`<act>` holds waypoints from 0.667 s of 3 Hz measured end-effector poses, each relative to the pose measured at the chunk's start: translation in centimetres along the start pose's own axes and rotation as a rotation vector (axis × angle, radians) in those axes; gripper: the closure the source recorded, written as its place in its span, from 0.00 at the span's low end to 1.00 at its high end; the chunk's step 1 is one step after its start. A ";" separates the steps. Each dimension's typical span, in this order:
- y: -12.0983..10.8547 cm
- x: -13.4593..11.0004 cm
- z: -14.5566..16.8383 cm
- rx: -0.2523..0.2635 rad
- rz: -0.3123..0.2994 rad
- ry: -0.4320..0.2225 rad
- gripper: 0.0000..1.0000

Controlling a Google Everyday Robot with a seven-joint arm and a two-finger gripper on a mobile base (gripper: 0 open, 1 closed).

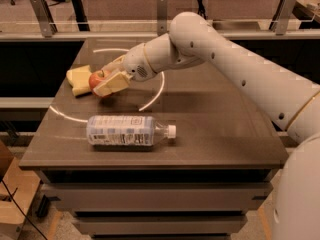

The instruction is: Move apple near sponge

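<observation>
The counter carries a plastic bottle on its side near the front edge and a sponge by the left edge. The gripper is releasing the apple beside the sponge.

Fig.: 1 apple, 1 sponge, 1 bottle, 1 table, 1 arm w/ 1 gripper, releasing apple just beside sponge.
</observation>
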State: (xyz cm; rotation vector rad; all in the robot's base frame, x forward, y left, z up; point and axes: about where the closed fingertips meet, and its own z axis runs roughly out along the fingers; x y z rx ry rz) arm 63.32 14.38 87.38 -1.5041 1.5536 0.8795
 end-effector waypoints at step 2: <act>-0.3 0.8 0.5 0.008 0.018 0.006 0.00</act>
